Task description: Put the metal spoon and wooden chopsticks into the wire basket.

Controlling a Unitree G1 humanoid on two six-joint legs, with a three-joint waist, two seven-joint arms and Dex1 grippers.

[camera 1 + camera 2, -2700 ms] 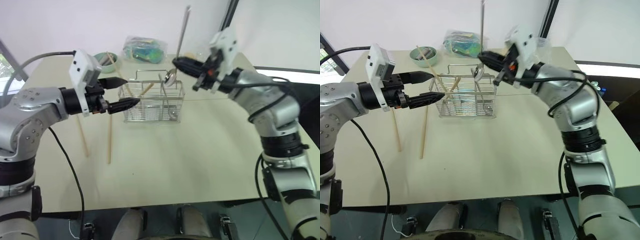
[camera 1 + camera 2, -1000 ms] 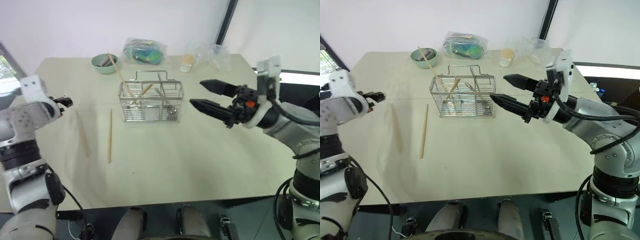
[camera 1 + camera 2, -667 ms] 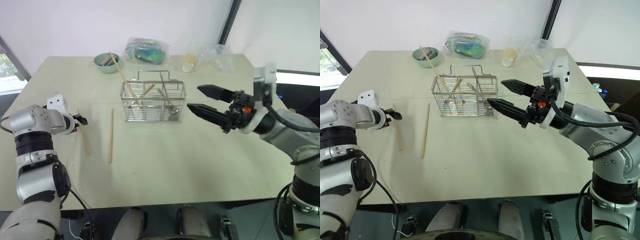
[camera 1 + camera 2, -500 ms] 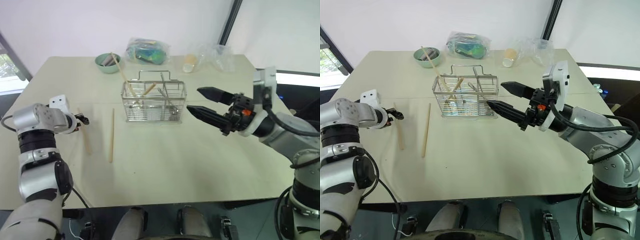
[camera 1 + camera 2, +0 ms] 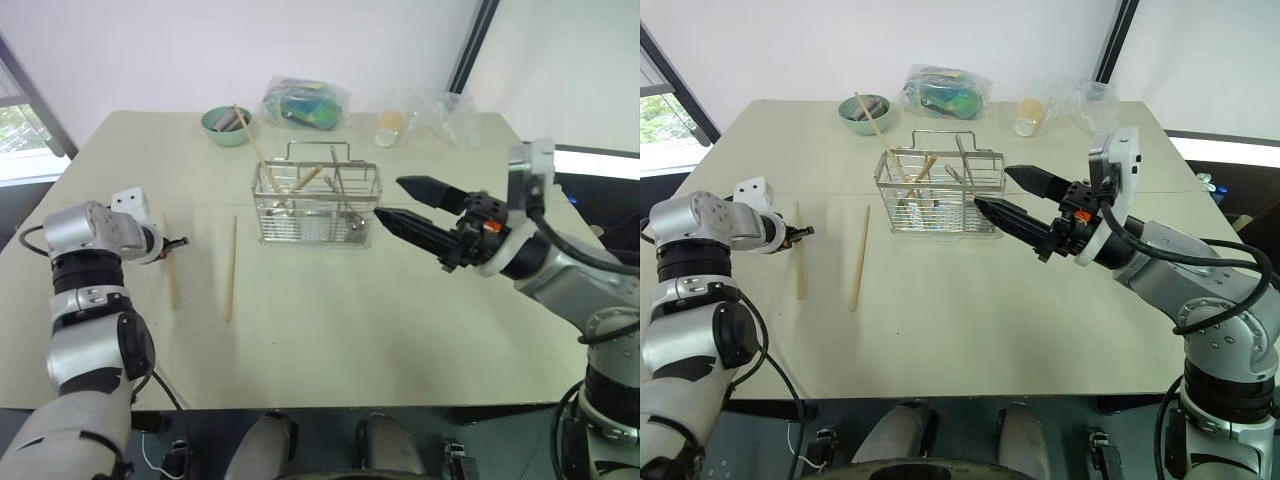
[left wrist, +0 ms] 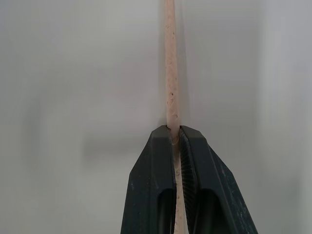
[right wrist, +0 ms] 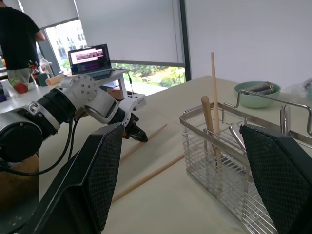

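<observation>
Two wooden chopsticks lie side by side on the table, left of the wire basket. My left gripper is shut on the far half of the left chopstick, which rests on the table; the left wrist view shows the stick clamped between the fingers. The other chopstick lies free. The metal spoon stands in the basket, handle up. My right gripper hovers open just right of the basket, holding nothing.
A long wooden stick and a shorter wooden utensil also stand in the basket. A green bowl, plastic bags and a cup sit along the far edge. A person stands by a laptop.
My left gripper came down onto the left chopstick and shut on it. The right gripper opened and moved beside the basket. The camera view shifted.
</observation>
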